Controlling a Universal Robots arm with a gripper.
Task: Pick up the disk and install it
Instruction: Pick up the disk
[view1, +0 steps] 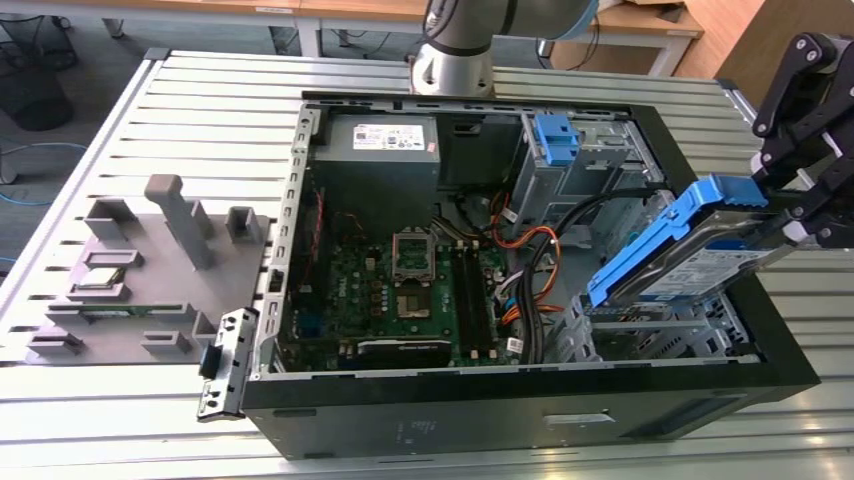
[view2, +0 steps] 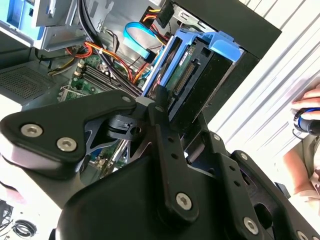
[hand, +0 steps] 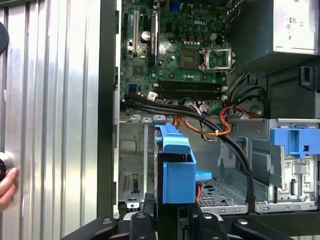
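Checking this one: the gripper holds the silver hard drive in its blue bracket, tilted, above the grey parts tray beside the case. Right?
Not quite. The gripper holds the silver-grey metal hard drive in its bright blue plastic bracket, tilted, but above the metal drive cage inside the open black computer case, not the grey plastic parts tray beside it. The exterior view shows this.

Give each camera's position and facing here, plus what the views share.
Exterior view: off the arm, high up, looking down into the open computer case; shows the arm's base and the gripper shut on the disk.
Second wrist view: on the arm, looking along the gripper's linkage at the disk's edge; a person's hand lies beyond the case.
First wrist view: on the arm, looking past the disk toward the motherboard.
Shared: all three show the disk and the case interior.
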